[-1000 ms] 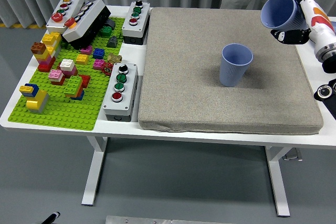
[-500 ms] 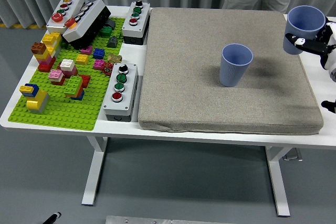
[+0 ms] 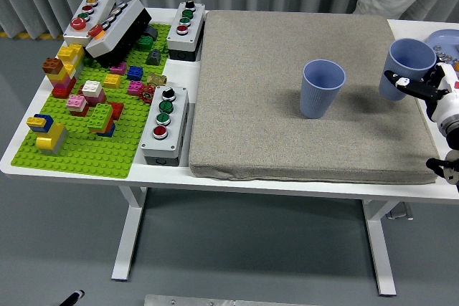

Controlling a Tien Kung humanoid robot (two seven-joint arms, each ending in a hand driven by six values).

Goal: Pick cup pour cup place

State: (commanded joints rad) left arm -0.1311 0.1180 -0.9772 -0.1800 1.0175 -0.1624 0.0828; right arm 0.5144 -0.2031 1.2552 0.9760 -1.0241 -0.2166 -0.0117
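Head view, findings taken relative to the grey mat [image 3: 287,105] as landmark. My right hand [image 3: 423,87] enters at the mat's right edge, its fingers [image 3: 406,79] wrapped around the held cup [image 3: 409,68]. That cup stands upright with its mouth up, low at the mat's right margin; whether its base touches the surface I cannot tell. The second cup [image 3: 321,88] stands upright and free near the mat's centre, somewhat to the right, well apart from the one I hold. My left hand is not visible.

Progress, as a judgement: the held cup is level rather than tipped, and sits away from the standing one, which suggests the pour is finished and placement is in hand. Remaining: seat the cup, let go, withdraw. The grip has not been released.

Condition of the task items: both cups are the same blue-lilac, tapered, with faint vertical ribbing on the walls. Contents of either cannot be made out. No spill shows on the mat around them.
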